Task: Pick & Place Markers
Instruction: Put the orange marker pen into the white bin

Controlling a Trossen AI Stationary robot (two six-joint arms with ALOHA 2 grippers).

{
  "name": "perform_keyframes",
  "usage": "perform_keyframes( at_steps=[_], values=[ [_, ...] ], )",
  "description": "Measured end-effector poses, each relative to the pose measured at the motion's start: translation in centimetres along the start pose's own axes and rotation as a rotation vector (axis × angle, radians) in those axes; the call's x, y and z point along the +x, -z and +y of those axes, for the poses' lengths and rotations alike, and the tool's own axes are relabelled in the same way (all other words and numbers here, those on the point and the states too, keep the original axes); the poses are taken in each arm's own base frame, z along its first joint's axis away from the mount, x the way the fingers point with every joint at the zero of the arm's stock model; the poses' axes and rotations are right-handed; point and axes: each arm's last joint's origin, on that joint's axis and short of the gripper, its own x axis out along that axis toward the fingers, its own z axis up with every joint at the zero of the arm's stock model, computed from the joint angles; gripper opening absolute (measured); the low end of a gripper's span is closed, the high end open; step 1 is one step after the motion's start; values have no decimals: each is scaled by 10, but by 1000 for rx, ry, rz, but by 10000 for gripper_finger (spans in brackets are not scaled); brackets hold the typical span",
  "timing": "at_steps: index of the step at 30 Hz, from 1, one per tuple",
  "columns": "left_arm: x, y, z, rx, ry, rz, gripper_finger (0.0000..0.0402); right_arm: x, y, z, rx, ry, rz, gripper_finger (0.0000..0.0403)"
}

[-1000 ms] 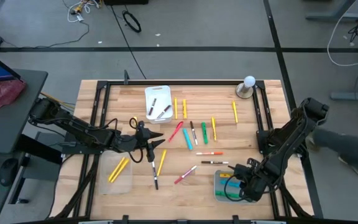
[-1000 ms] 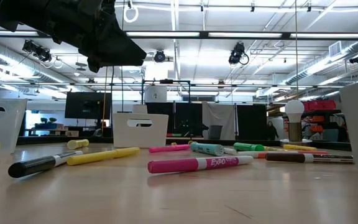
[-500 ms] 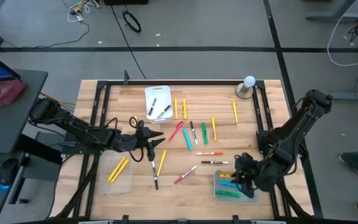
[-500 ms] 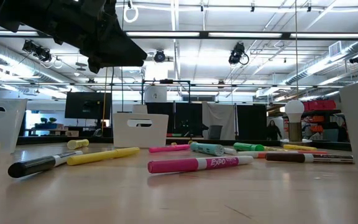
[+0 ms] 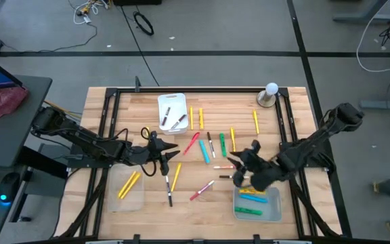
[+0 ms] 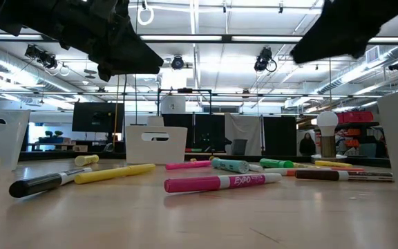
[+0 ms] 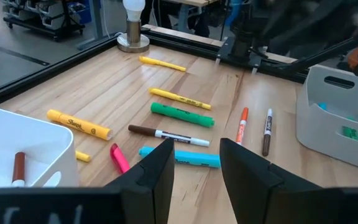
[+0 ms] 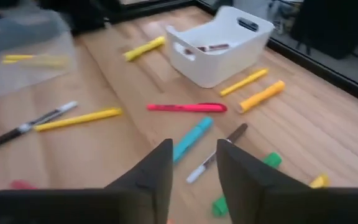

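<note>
Markers (image 5: 212, 152) lie scattered across the middle of the wooden tabletop (image 5: 127, 112): yellow ones near the white bin (image 5: 171, 112), a red, a light blue and a green one at centre, slim white ones with coloured caps just beside them. Black-capped marker (image 5: 168, 190) and a long yellow marker (image 5: 176, 176) lie just in front of the left tool (image 5: 166, 160). Pink marker (image 5: 202, 190) lies toward the front edge, closest to the low camera.

Two yellow markers (image 5: 129, 184) sit in the clear tray (image 5: 127, 190) at front left. White bin at the back holds dark slim markers. Clear tray at front right (image 5: 257, 205) holds green, blue and yellow markers.

Left tool hovers over the tabletop left of centre, fingers apart, holding nothing. Right tool (image 5: 239, 168) hovers above the slim markers just beside the front-right tray, fingers apart, empty; its wrist view shows the red, light blue and yellow markers and the white bin ahead.

Light bulb on a stand (image 5: 270, 94) at the back right corner.
</note>
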Motion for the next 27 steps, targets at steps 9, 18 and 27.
perform_keyframes(
  at_steps=[9, 18, 27],
  values=[
    [0, 1, 0, 4, -1, 5, 135, 51, 16, -19, 48, 63, 91, 247],
    [0, 0, 0, 2, -1, 4, 135, 78, 27, -15, 10, 4, 180, 287],
    [0, 0, 0, 3, -1, 4, 135, 83, 43, -8, -241, -307, 416, 256]
  ],
)
